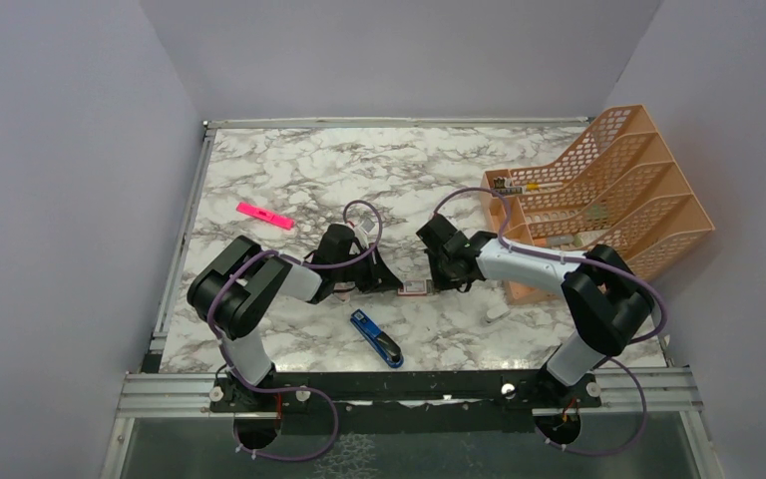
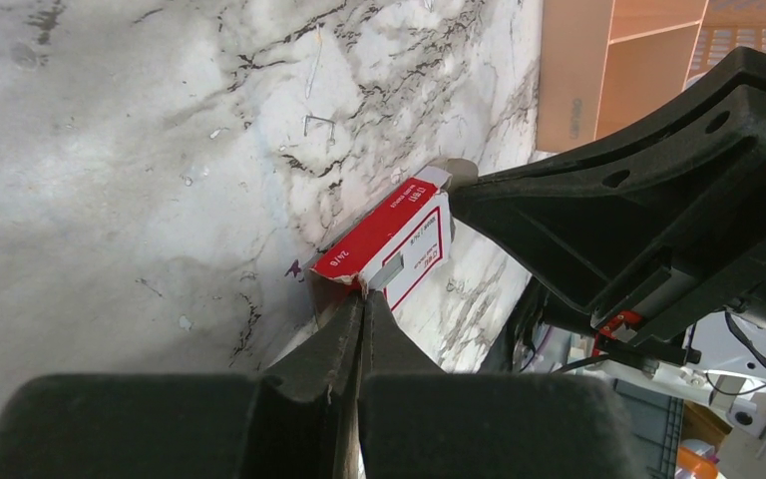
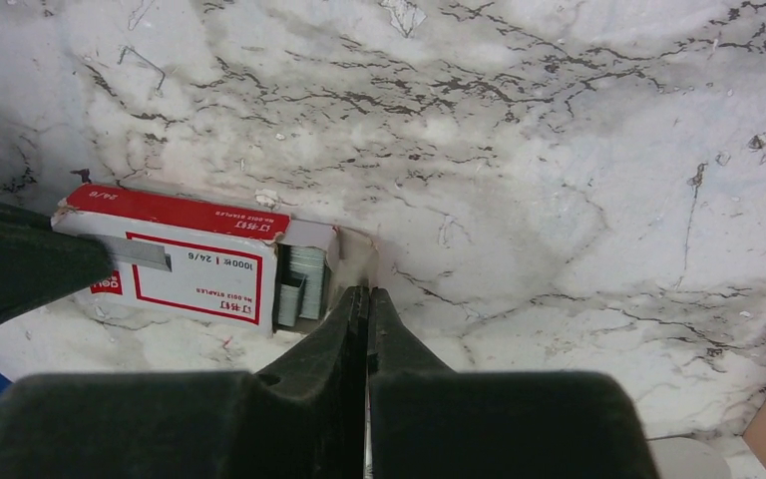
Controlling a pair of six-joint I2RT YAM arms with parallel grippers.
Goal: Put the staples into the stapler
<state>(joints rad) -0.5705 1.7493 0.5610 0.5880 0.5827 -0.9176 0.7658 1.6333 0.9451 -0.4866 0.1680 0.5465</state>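
Blue and seemingly unloaded, the stapler (image 1: pixel 376 337) is seen lying by the near edge. Mid-worktop, staples (image 2: pixel 387 271) seem pinched by the closed left gripper (image 2: pixel 362 296) beside the box (image 2: pixel 379 232); the right gripper (image 3: pixel 367 291), fingers together, is set at its open end, whose packed strips are shown only by the right wrist.

top: high, rear, looking down | wrists: close, low, facing each other | shared: staple box (image 2: pixel 387 228)
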